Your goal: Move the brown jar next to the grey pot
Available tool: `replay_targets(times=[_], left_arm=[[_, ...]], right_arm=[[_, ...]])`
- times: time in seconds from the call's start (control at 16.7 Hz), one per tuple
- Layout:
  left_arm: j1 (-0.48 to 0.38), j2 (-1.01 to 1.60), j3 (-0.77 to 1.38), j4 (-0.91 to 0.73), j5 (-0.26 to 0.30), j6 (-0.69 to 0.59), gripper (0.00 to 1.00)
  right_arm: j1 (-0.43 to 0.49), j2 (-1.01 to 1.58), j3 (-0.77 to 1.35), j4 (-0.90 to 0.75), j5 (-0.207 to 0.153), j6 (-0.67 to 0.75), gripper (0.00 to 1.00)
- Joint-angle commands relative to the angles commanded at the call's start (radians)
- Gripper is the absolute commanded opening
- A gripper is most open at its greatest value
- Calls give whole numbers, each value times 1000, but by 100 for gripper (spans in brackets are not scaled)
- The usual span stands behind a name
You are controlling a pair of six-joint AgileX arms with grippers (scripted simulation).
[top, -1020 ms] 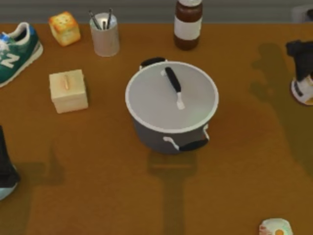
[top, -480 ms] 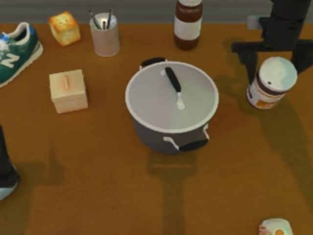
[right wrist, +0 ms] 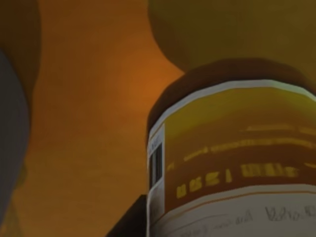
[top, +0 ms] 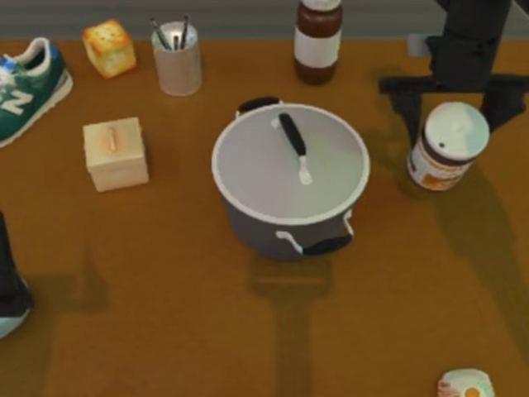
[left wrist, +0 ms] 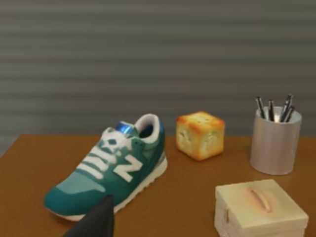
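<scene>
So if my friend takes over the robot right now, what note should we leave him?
Right gripper: near the table's right side, by the brown jar; it grips the jar.
Left gripper: parked at the left edge, near the green shoe.
Brown jar: upright, to the right of the grey pot, with a gap between them.
Done: jar is on the pot's right side.
Left: bring the jar closer to the pot, set it down, and let go.
</scene>
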Motion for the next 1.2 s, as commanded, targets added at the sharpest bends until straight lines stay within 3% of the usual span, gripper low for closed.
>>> replay_targets(times=[0.54,0.9,1.2], left_arm=[[0,0,0,0,0,0,100],[0,0,0,0,0,0,100],[0,0,0,0,0,0,100]], right_arm=[[9,-82,-333,242,-1,6,0],[11,-90,-364,271,-1,6,0],[11,-90,-364,271,-1,6,38]])
